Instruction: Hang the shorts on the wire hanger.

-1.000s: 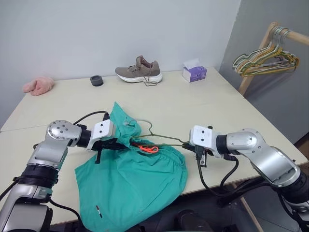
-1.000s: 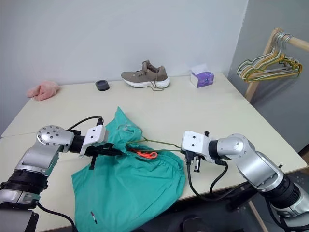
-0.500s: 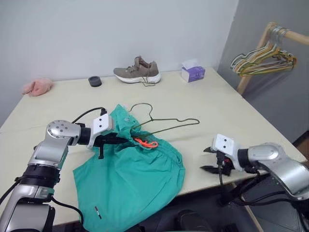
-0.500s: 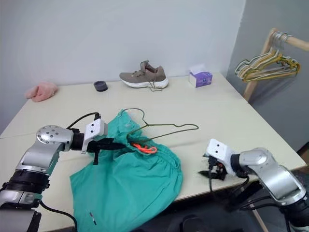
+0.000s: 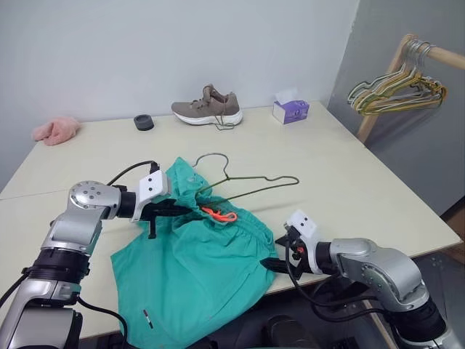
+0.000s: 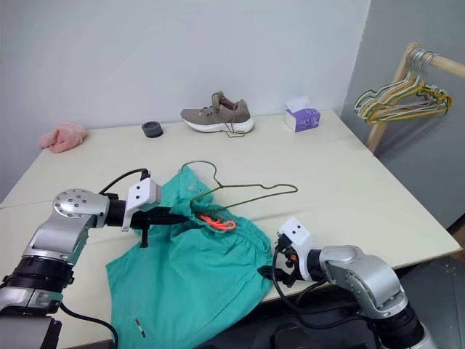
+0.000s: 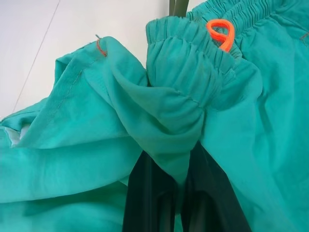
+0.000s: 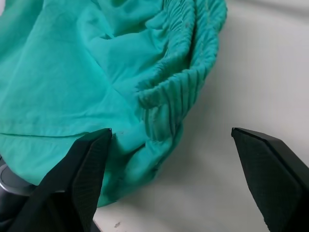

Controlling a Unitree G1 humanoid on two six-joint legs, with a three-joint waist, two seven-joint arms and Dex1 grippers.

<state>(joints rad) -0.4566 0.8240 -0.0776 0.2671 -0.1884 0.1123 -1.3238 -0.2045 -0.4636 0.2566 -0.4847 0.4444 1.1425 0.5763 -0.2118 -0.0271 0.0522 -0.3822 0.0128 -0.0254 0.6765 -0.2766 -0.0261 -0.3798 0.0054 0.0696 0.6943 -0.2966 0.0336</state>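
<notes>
We've got the left claw (image 5: 190, 211) clamped on the shorts (image 5: 196, 269) at the waistband; shorts lie on the surface (image 5: 327, 182), w/ the wire hanger (image 5: 247, 185) partly inside the waistband. Right claw (image 5: 270, 263) gapes beside the waistband's edge. Hanging isn't done.

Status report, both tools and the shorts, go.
Left tool shut on shorts at waistband. Right tool open, at waistband's right end. Wire hanger held up off table, one end inside shorts' waistband. Nothing blocking.
</notes>
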